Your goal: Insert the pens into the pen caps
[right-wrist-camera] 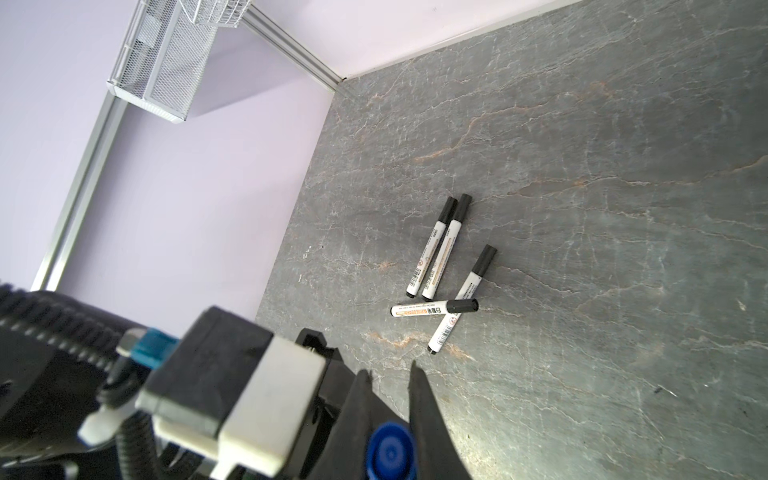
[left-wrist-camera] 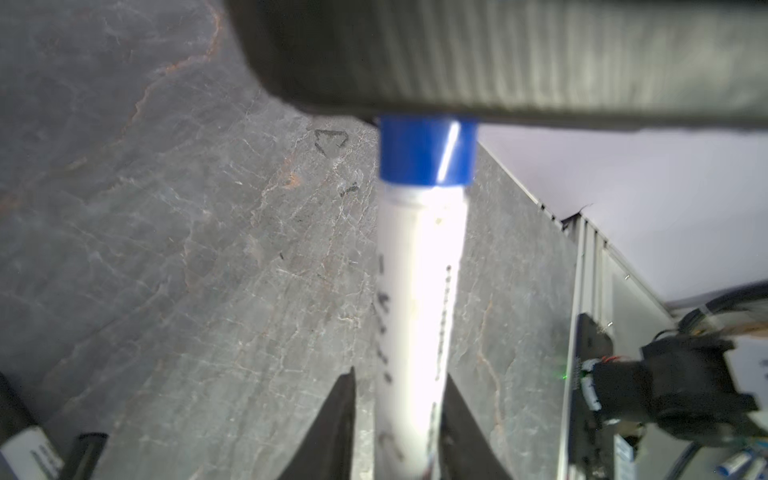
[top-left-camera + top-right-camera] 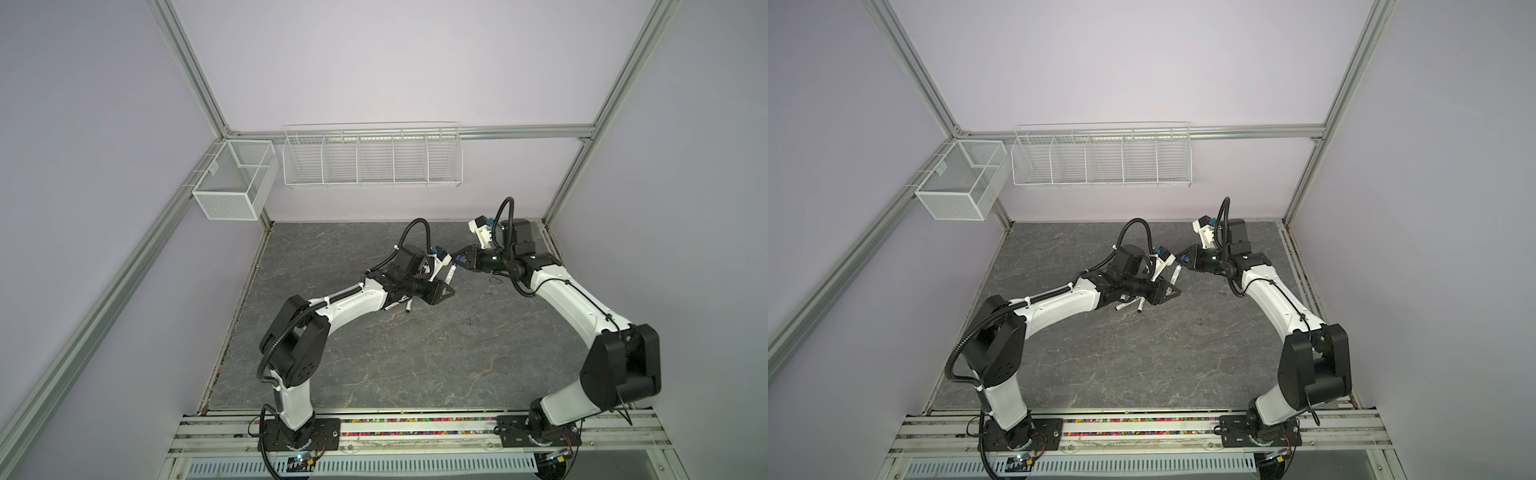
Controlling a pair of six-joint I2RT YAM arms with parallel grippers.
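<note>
A white pen (image 2: 419,291) hangs in the air between both grippers, seen in both top views (image 3: 452,272) (image 3: 1176,272). Its blue pen cap (image 2: 424,151) (image 1: 390,455) sits on its far end, with my right gripper (image 1: 388,370) (image 3: 460,255) shut on it. My left gripper (image 2: 401,374) (image 3: 448,287) has its fingers either side of the barrel. One finger is against it, and a sliver of table shows beside the other. Several black-capped pens (image 1: 440,266) lie in a loose cluster on the table, partly under the left arm (image 3: 401,306).
A mesh box (image 3: 232,183) hangs on the left wall and a wire rack (image 3: 372,158) on the back wall. The grey stone table (image 3: 395,365) ends in a metal rail (image 2: 598,274) on the right. The two wrists are close together above the table's rear middle.
</note>
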